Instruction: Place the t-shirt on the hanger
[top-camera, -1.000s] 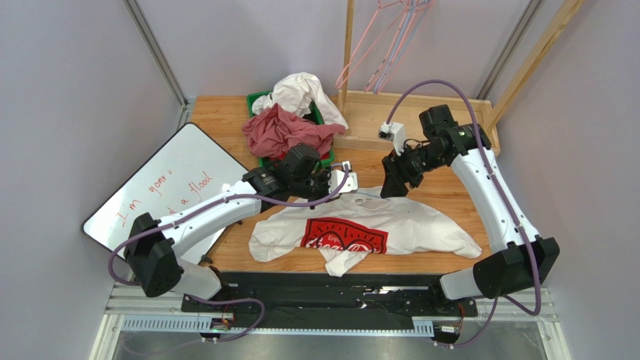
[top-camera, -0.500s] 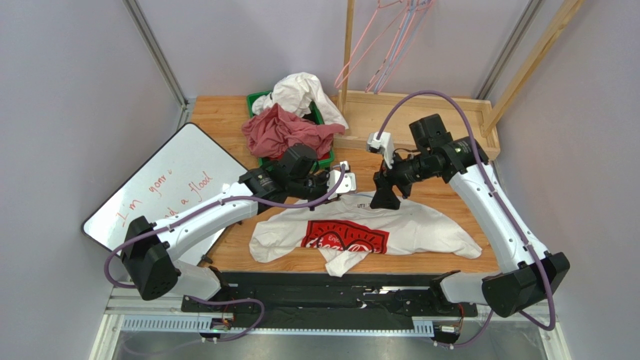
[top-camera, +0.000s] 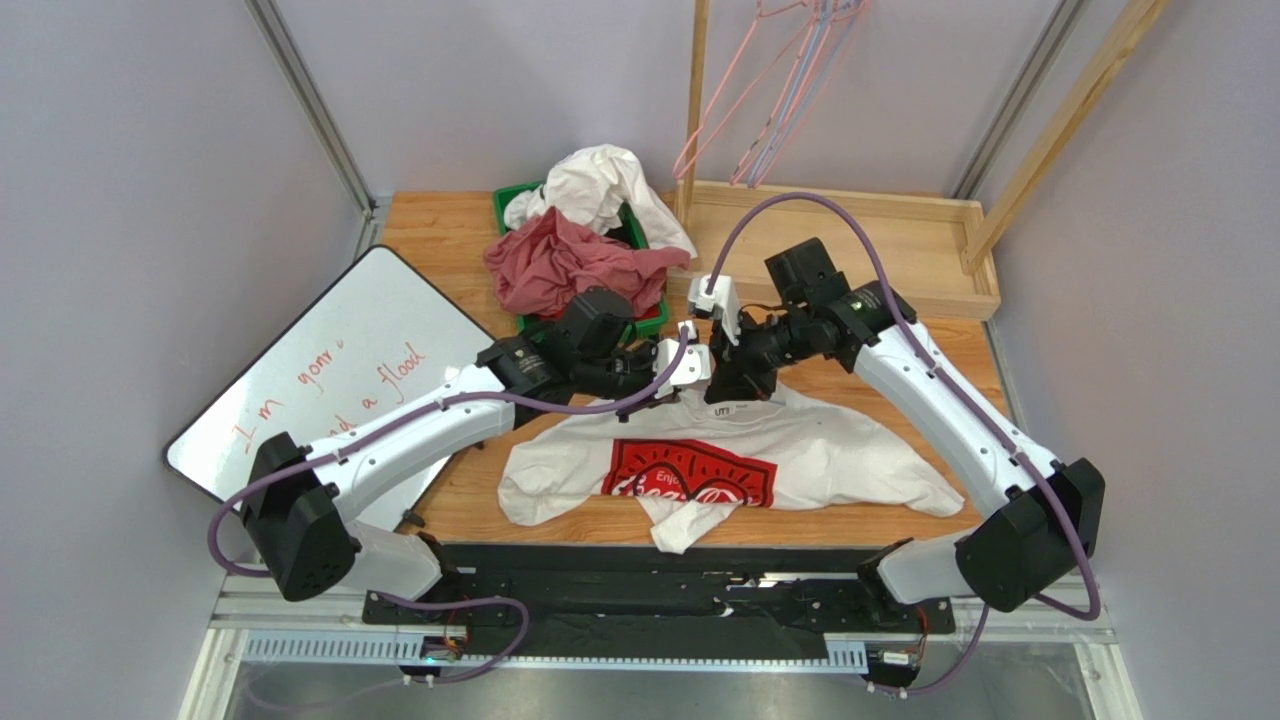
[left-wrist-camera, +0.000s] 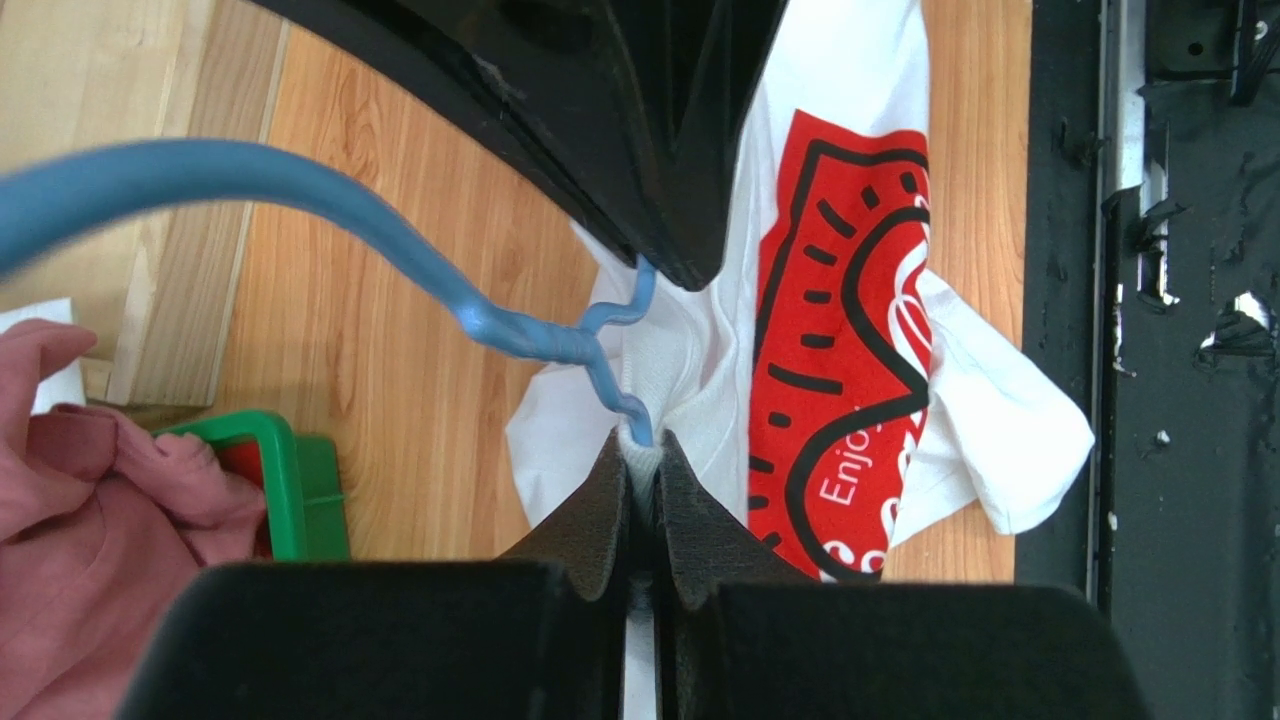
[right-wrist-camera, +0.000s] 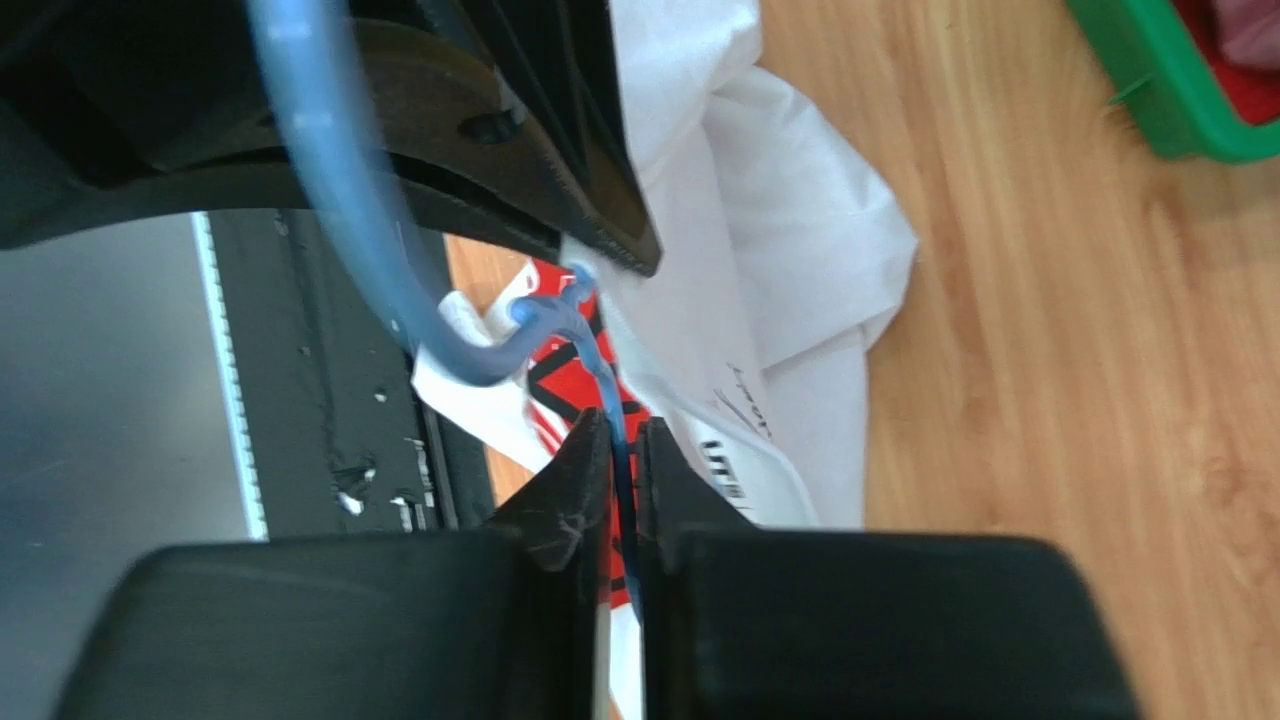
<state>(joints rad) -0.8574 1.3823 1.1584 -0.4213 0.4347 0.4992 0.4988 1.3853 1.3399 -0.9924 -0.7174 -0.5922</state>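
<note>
The white t-shirt (top-camera: 842, 450) with its red chest print lies spread on the wooden table, collar held up toward the back. The pale blue hanger (left-wrist-camera: 301, 180) is only partly inside the shirt. Its hook, twisted neck and right shoulder stick out of the collar. My left gripper (left-wrist-camera: 642, 446) is shut on the white collar fabric right where the hanger neck comes out. My right gripper (right-wrist-camera: 621, 428) is shut on the thin blue wire of the hanger (right-wrist-camera: 338, 195) just below the twist. In the top view the left gripper (top-camera: 684, 375) and right gripper (top-camera: 724, 387) meet tip to tip over the collar.
A green bin (top-camera: 657, 311) heaped with red and white garments stands just behind the grippers. A whiteboard (top-camera: 338, 368) lies at the left. A wooden tray (top-camera: 902, 240) and a post with pink and lavender hangers (top-camera: 781, 75) stand at the back right.
My right arm swung left and down from the back right to the collar, and its jaws closed on the hanger wire. The left arm and the shirt stayed put.
</note>
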